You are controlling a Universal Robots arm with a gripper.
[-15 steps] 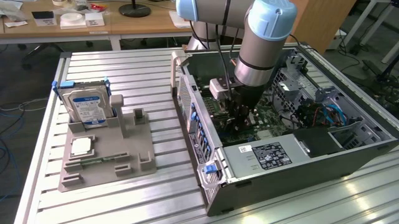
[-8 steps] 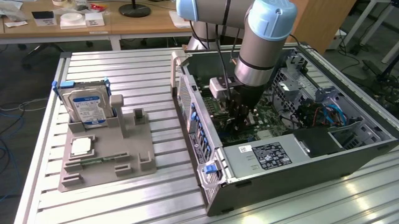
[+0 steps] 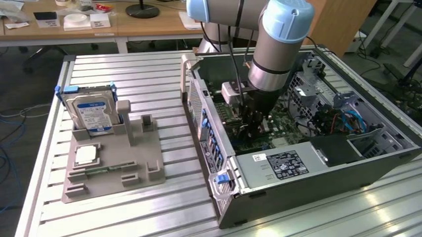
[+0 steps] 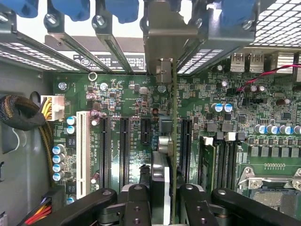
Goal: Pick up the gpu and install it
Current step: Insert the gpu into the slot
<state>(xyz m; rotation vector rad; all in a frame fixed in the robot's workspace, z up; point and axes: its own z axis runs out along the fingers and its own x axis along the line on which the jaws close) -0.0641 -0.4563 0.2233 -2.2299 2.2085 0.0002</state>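
My gripper (image 3: 254, 124) reaches down inside the open computer case (image 3: 218, 163), over the green motherboard (image 4: 122, 101). It is shut on the gpu (image 4: 173, 141), which the wrist view shows edge-on as a thin green board standing upright between the black fingers (image 4: 136, 202). The card's silver bracket (image 4: 164, 37) lies against the rear slot openings of the case. The card's lower edge runs along a long black expansion slot (image 4: 184, 146); whether it is seated in that slot I cannot tell.
A grey fixture (image 3: 112, 168) on the slatted table holds a silver hard drive (image 3: 92, 113), a small square chip (image 3: 86, 155) and a memory stick (image 3: 99, 170). Inside the case are the power supply (image 3: 283, 163), drive cages (image 3: 316, 84) and coloured cables (image 3: 343, 121).
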